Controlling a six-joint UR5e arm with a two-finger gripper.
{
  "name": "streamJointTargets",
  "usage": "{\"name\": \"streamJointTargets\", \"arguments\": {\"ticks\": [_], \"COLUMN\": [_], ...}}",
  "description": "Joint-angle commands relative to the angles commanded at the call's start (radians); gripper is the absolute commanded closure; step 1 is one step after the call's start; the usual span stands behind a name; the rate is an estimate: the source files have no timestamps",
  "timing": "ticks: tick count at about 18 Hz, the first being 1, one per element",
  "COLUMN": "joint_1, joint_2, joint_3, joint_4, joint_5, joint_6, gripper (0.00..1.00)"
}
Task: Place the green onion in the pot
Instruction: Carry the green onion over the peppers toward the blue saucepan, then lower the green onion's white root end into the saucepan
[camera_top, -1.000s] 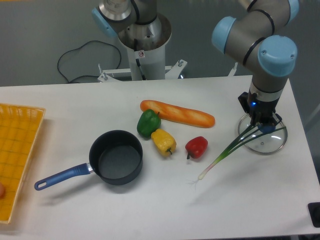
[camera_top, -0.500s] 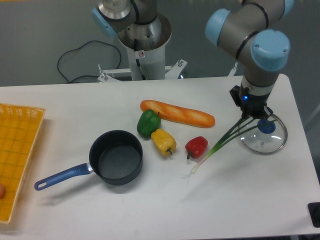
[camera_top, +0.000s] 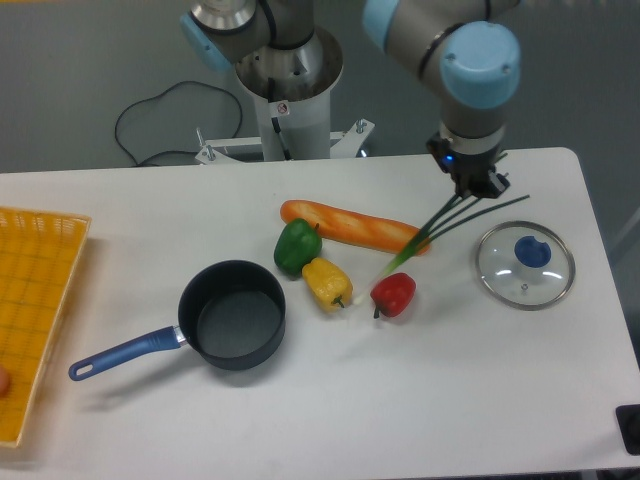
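My gripper (camera_top: 476, 188) is shut on the green onion (camera_top: 432, 236) near its leafy end and holds it in the air. The onion hangs slanting down to the left, its pale bulb end between the red pepper (camera_top: 394, 294) and the yellow pepper. Its dark leaves stick out to the right of the fingers. The pot (camera_top: 232, 314), dark with a long blue handle (camera_top: 120, 355), stands open at the lower left of the table, well to the left of the gripper.
A baguette (camera_top: 355, 227) lies behind a green pepper (camera_top: 297, 246) and a yellow pepper (camera_top: 327, 282). A glass lid with a blue knob (camera_top: 525, 264) lies at the right. A yellow basket (camera_top: 30, 300) sits at the left edge.
My gripper has risen and moved left and back with the green onion, from over the glass lid to above the right end of the baguette. The onion's bulb end has swung left.
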Motion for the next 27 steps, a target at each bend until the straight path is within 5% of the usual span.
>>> {"name": "streamJointTargets", "arguments": {"ticks": [5,12,27], "joint_1": [-0.087,-0.202,-0.379], "joint_2": [0.046,0.069,-0.001], "joint_3": [-0.051,-0.051,-0.065], "joint_4": [0.0,-0.072,-0.101], "joint_5": [0.0,0.026,0.116], "joint_6": [-0.095,-0.221,-0.509], "gripper": [0.89,0.89,0.89]}}
